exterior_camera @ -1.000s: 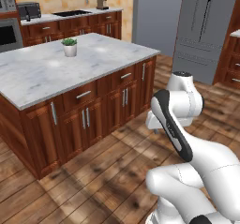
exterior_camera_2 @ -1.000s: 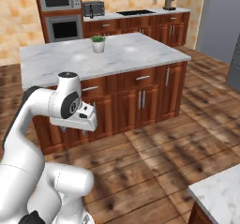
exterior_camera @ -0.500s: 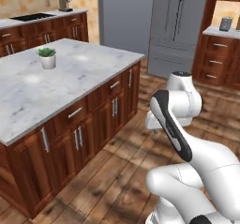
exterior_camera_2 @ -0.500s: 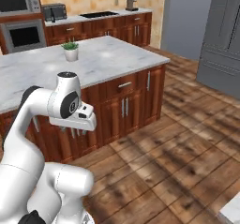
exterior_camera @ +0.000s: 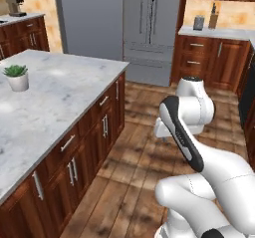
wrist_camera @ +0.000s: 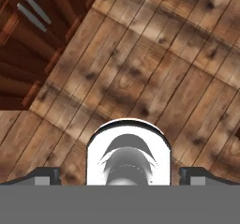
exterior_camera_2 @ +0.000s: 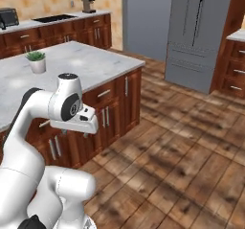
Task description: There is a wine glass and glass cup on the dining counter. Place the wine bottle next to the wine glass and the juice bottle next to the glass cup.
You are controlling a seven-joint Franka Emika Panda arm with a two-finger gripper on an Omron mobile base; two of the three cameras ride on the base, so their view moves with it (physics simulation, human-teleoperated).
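Left base view swings past the island (exterior_camera: 60,100) toward the fridge (exterior_camera: 149,28): still driving, bottles unfetched; gripper (wrist_camera: 120,174) spread, empty.

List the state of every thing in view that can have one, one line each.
Fridge: doors shut.
Island cabinet doors: shut.
Island drawers: shut.
Potted plant: upright on the island top.
Coffee maker: upright on the back counter.
Gripper: open, empty, pointing at the wood floor.
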